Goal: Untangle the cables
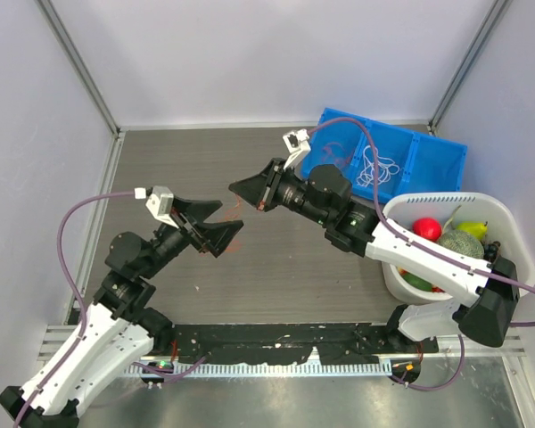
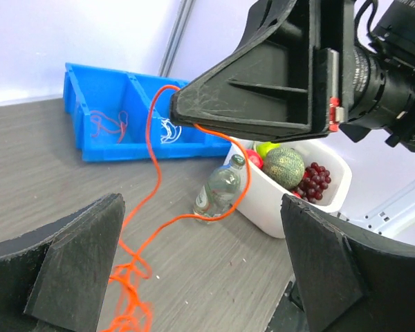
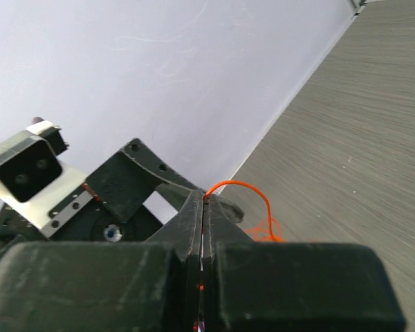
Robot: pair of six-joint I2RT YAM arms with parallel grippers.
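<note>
Now: blue bin [image 1: 437,165] has red cords [image 1: 337,150] in one compartment, white cords [image 1: 379,169] in next. White basket [image 1: 455,197] holds fruit [image 1: 464,242]. Right gripper [image 3: 204,198] pinches orange cable [image 2: 152,159]; left gripper [image 1: 232,218] jaws wide.

No text, brand, number or sign can be read in any of the three views. No print can be made out on the clear plastic bottle [image 2: 221,188] near the middle of the left wrist view; it is too small and blurred.
</note>
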